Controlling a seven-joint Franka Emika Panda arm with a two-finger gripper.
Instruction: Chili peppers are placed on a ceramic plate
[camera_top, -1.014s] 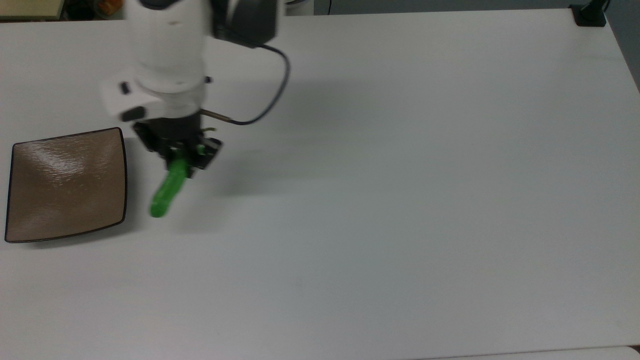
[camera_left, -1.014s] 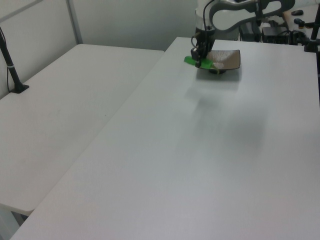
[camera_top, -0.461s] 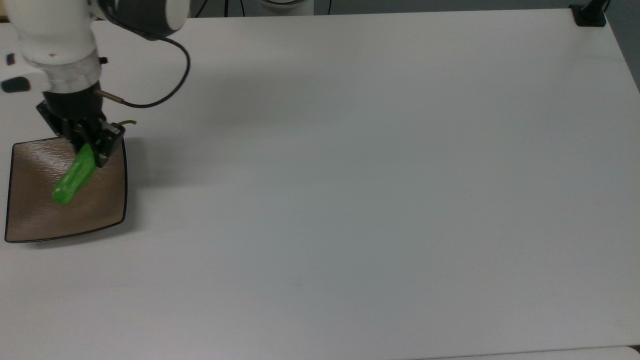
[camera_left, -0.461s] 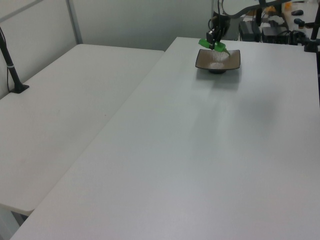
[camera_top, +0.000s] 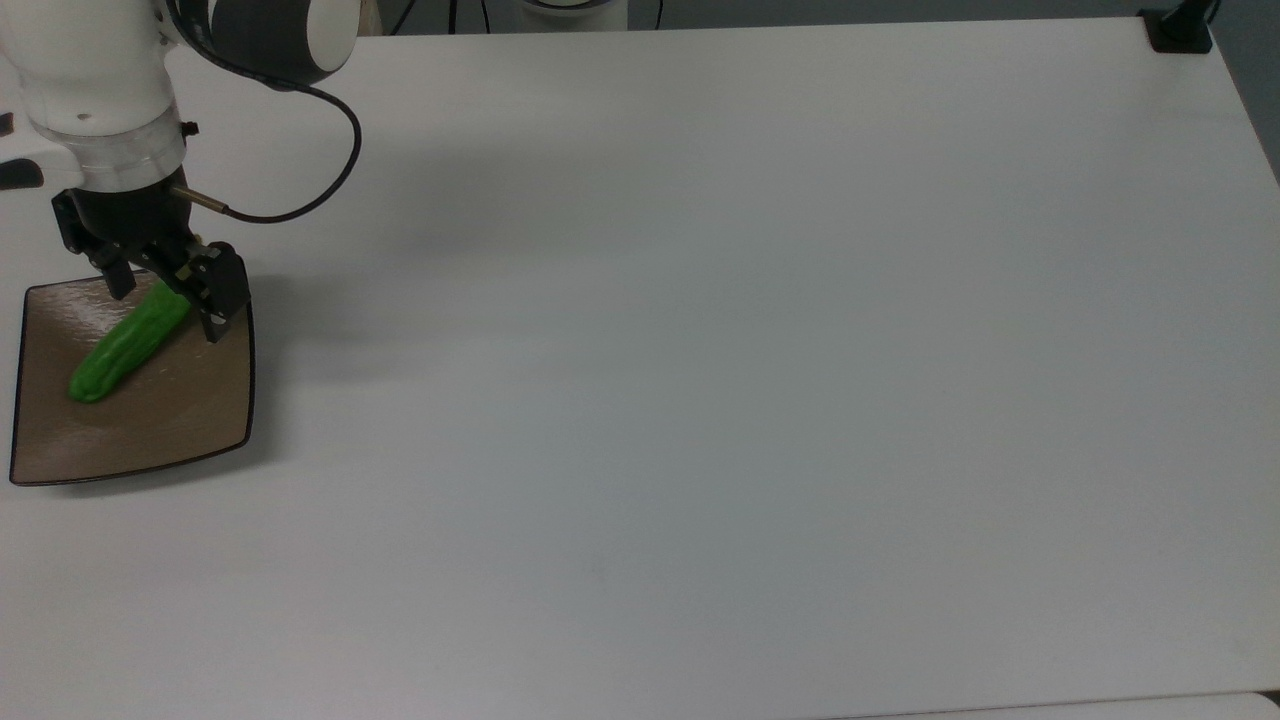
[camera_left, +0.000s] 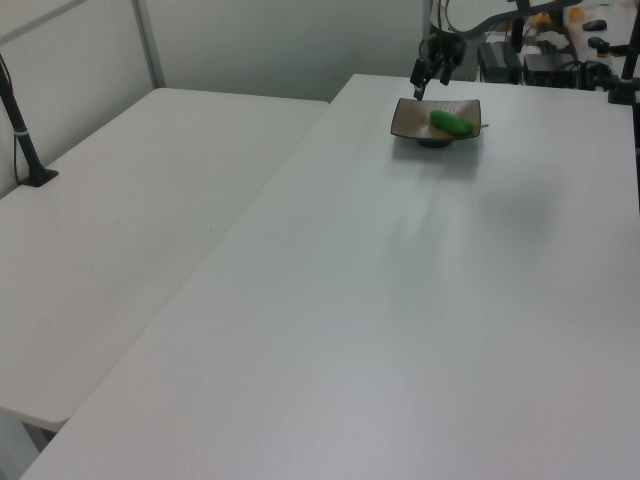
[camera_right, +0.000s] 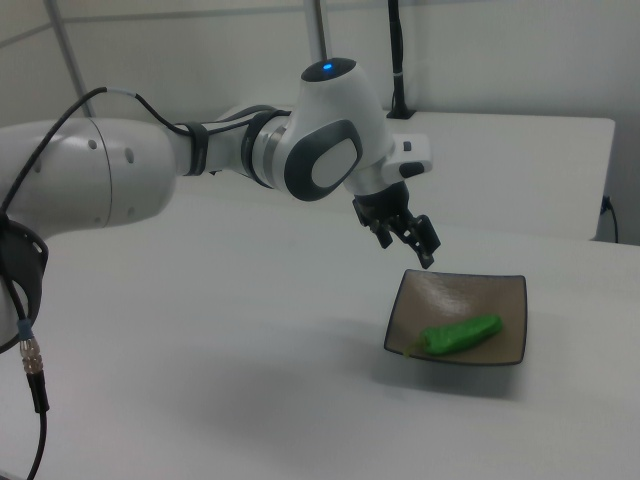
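One chili pepper (camera_top: 127, 343) on plate (camera_top: 180, 420), stem end under open hand (camera_top: 165, 290).

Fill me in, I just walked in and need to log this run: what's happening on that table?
A white Franka arm's black two-finger gripper hovers open above a square glossy brown ceramic plate near the white table's edge. A bright green, wrinkled chili pepper lies on the plate, free of the fingers, with its thin stem poking over the rim in the left view. The placing looks done.

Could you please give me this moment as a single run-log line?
tool: open, above plate | chili pepper: released, lying on ceramic plate | placement: appears done
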